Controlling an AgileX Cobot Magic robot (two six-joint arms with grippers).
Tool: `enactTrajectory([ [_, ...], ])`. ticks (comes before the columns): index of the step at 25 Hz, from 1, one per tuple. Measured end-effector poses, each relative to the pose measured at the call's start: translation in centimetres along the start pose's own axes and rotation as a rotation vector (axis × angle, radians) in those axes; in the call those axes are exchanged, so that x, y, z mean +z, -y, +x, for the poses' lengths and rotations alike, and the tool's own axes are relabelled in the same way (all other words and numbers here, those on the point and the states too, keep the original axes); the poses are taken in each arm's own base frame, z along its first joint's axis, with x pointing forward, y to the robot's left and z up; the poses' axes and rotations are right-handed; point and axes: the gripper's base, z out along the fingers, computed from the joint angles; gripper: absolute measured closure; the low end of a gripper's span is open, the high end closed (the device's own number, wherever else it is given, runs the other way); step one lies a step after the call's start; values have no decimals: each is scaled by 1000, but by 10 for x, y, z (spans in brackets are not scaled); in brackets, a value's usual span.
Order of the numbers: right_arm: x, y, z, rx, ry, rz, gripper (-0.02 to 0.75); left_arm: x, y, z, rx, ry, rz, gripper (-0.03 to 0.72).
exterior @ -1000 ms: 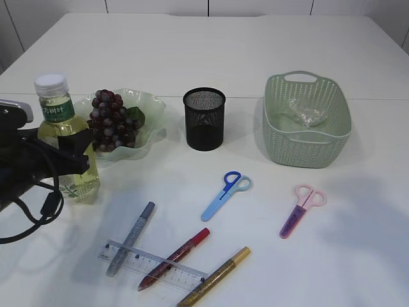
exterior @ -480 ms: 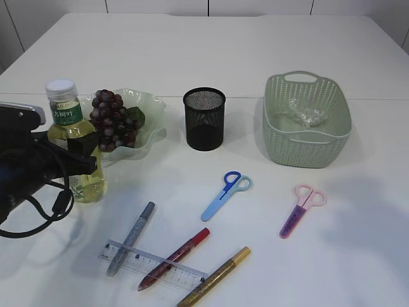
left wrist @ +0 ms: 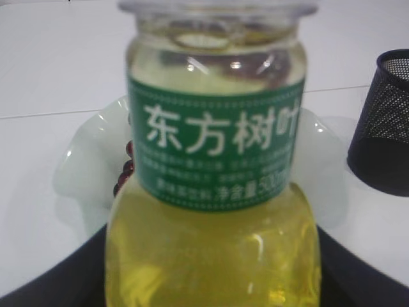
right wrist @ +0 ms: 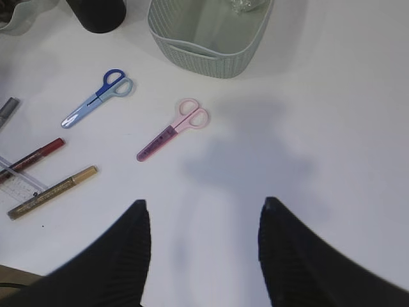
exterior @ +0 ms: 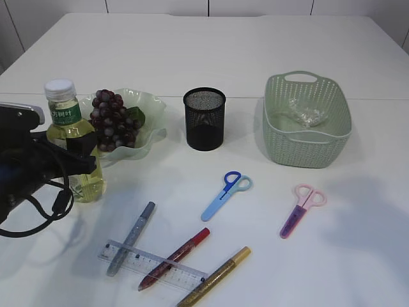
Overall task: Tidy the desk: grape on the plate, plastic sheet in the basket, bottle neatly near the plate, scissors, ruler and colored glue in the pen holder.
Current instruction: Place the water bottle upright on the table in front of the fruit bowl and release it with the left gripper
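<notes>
Just left of the plate (exterior: 150,109), the bottle (exterior: 71,144) stands upright, its long axis vertical and white cap up, label turned toward the left wrist camera. The left gripper (exterior: 80,155) has its jaws clamped around the bottle's upper body. The grapes (exterior: 114,119) lie on the plate, and the plate's wavy rim sits very close to the bottle. My worry: if the jaws let go while the base is off the table or tilted, the tall bottle could topple onto the plate. Well right of the plate, above bare table, the right gripper (right wrist: 203,243) has its jaws apart, holding nothing.
</notes>
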Motion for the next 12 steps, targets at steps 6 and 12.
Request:
enactTrajectory([
  [6, 0, 0, 0, -1, 0, 2, 307, 0, 0, 0, -3, 0, -5, 232],
  [12, 0, 0, 0, -3, 0, 2, 307, 0, 2, 0, 9, 0, 17, 175],
])
